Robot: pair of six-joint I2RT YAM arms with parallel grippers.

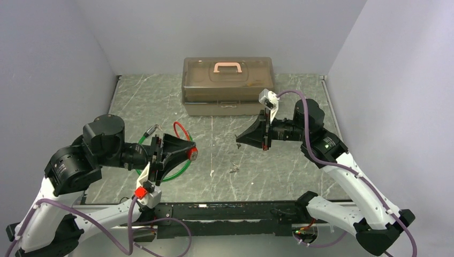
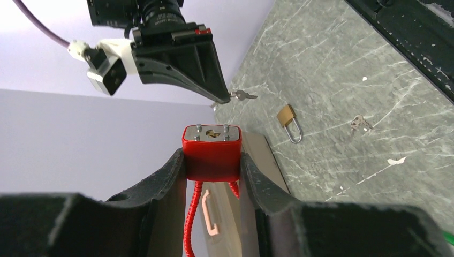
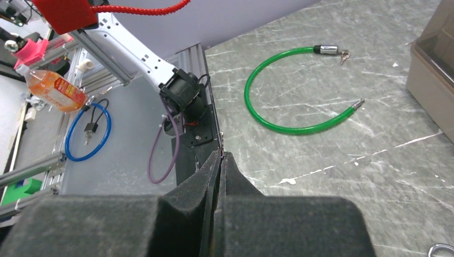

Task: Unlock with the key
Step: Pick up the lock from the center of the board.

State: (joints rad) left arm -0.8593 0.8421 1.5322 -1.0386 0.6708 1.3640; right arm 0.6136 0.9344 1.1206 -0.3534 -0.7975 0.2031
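tiny flat silver-grey key [image 2: 244, 96], pinched in the closed tips of the right gripper [image 2: 225, 100], sticking out level toward 3 o'clock in the left wrist view. held in the air at 12 o'clock of the red lock [image 2: 211, 155], apart from it. lock's keyhole end turned toward the key.

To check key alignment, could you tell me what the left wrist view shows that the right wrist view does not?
Only the left wrist view shows the flat side of the key, pinched in the right gripper, and the keyhole face of the red lock in the left gripper. Only the right wrist view shows the blue cable lock and an orange bottle beyond the table edge. Both show the red lock and the table.
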